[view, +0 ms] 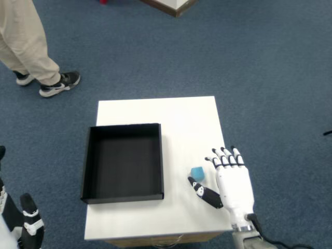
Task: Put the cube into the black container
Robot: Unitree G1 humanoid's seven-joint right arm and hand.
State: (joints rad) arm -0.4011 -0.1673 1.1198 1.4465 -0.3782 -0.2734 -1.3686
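Blue cube point(196, 173), one; black container point(123, 162), one; right hand point(232, 182) spread, empty.

The scene is lit evenly and brightly from overhead. The white table point(155, 116) is rendered near overexposure, with faint surface detail. Only a soft, narrow shadow is cast beside the right hand point(233, 189). Focus is held throughout; no motion blur or edge distortion is evident.
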